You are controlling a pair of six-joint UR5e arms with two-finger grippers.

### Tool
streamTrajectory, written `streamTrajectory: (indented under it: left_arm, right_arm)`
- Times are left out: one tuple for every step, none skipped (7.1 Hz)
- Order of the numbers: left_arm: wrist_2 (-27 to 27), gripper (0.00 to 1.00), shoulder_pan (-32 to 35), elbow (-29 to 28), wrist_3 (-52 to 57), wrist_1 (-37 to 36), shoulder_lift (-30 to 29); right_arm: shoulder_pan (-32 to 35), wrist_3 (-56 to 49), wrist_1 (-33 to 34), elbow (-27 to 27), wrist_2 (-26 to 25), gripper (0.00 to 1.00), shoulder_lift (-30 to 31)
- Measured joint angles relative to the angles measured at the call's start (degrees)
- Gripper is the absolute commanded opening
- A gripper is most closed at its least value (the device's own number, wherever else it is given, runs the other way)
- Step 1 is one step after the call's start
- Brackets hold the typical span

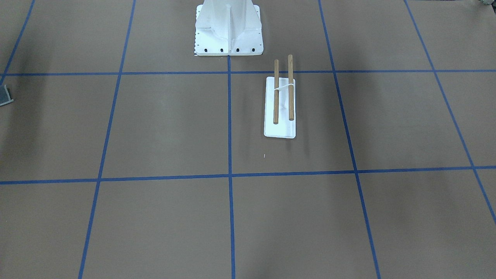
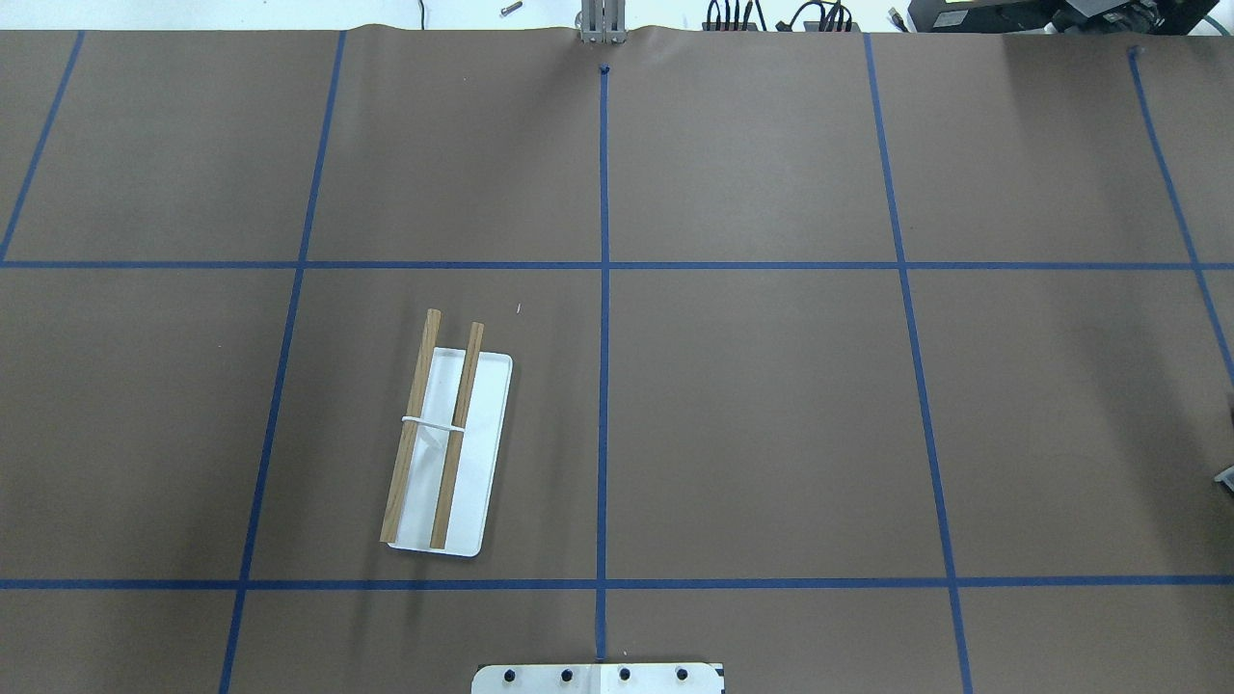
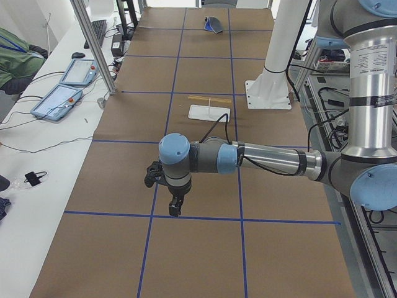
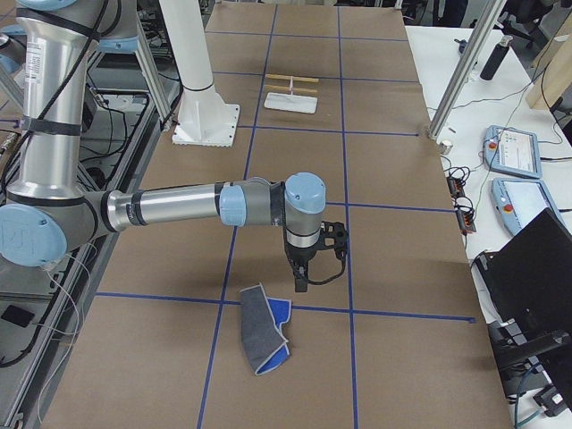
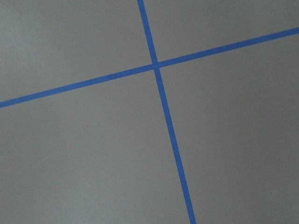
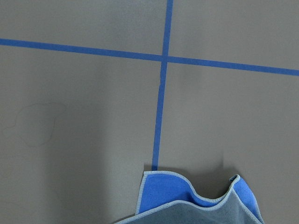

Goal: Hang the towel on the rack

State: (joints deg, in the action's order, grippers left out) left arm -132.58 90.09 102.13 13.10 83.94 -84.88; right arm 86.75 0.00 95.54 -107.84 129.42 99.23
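Note:
The rack stands on the brown table, with a white base [image 1: 279, 130] and two wooden rods [image 1: 276, 93]. It also shows in the overhead view [image 2: 487, 424] and the side views [image 3: 208, 112] [image 4: 290, 101]. The towel [image 4: 264, 331], grey with blue showing, lies crumpled at the table's end on my right. It fills the lower edge of the right wrist view [image 6: 196, 200]. My right gripper [image 4: 302, 284] hangs just beyond the towel, apart from it. My left gripper [image 3: 175, 208] hangs over bare table at the other end. I cannot tell whether either is open or shut.
The large white bolted pedestal [image 1: 228, 31] stands near the rack on the robot's side. Blue tape lines [image 2: 603, 289] grid the table. Tablets [image 3: 59, 99] and cables lie on the white bench along the far side. An aluminium post [image 4: 456, 80] stands there.

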Motion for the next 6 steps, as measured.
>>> streamTrajectory:
  left_arm:
    - [-0.11,0.99,0.0,0.05,0.02,0.02,0.0]
    - [-0.28,0.99,0.0,0.29,0.04,0.08,0.01]
    - [-0.33,0.98,0.0,0.99,0.02,0.15,0.0]
    - [-0.33,0.99,0.01,2.34,0.03,0.22,0.01]
    - [-0.21,0.99,0.05,3.82,0.04,0.24,0.01]
    - [0.02,0.98,0.07,4.57,0.02,0.26,-0.1]
  right_arm:
    - [0.0,0.0,0.0,0.0,0.01,1.0,0.0]
    - [0.0,0.0,0.02,-0.03,0.06,1.0,-0.14]
    - [0.0,0.0,0.04,-0.29,0.23,1.0,-0.37]
    - [0.0,-0.02,0.04,-1.31,0.44,1.0,-0.52]
    - [-0.08,0.02,0.02,-2.9,0.57,1.0,-0.6]
    - [-0.19,0.16,-0.87,-4.03,0.55,1.0,-0.91]
